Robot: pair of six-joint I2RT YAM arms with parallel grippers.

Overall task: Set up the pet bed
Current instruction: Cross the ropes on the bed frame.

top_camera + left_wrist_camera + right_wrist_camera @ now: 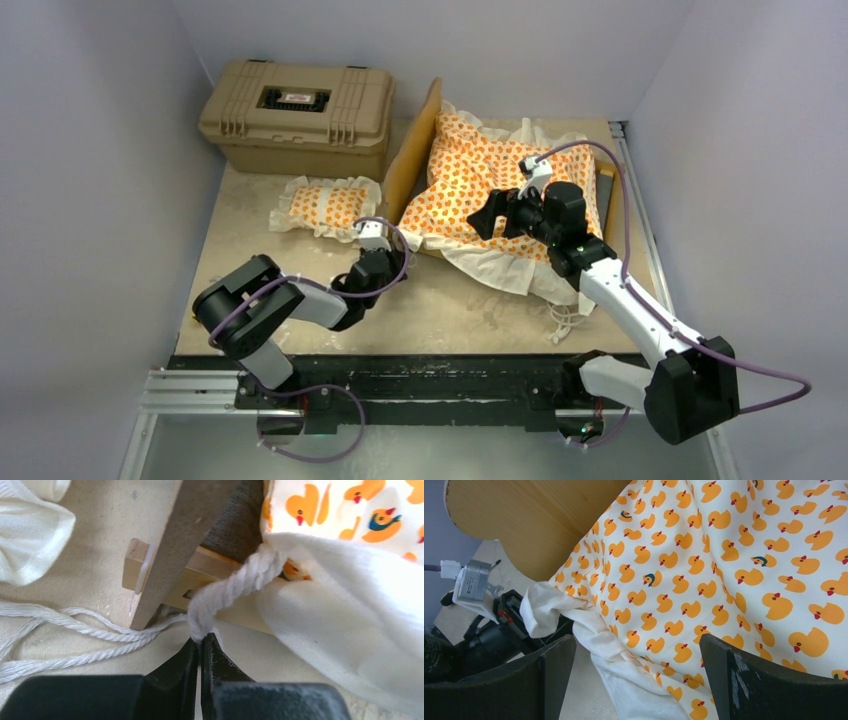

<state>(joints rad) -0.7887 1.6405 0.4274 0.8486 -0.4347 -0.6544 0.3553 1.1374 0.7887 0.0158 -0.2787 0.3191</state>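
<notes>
On the beige tabletop (450, 300), the wooden bed frame (418, 150) holding the duck-print cushion (470, 170) sits toward 2 o'clock, and the matching pillow (325, 205) lies at 10. The left gripper (201, 647) is pinched tight on the cushion's white cord (235, 582). The right gripper (639, 660) gapes wide over the cushion, holding nothing.

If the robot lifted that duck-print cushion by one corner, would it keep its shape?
Probably not: the mattress cushion drapes over the wooden frame in folds, so it would likely sag. Its white ruffle hangs limp, suggesting thin, light cloth. The fabric looks matte, so probably not slippery.
</notes>
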